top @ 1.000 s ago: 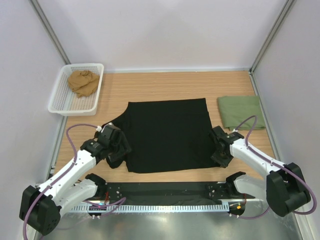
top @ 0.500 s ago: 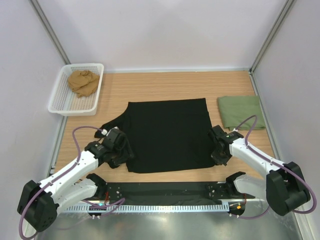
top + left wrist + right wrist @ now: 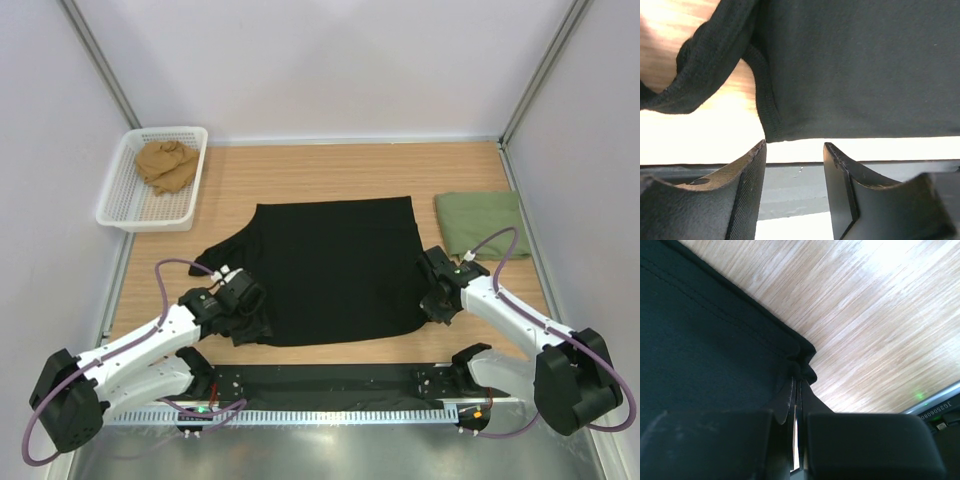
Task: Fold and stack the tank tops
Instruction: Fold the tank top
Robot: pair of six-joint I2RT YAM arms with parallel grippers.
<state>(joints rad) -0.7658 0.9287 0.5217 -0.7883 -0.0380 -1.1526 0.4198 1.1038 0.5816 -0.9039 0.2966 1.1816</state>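
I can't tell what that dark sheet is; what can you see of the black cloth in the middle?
It is a plain black tank top, soft knit cloth, spread almost flat on the wooden table, shoulder straps toward the left, stitched hem toward the right. The right gripper is shut on its near right corner, bunching the cloth there. The left gripper stands open at its near left corner, not gripping it.
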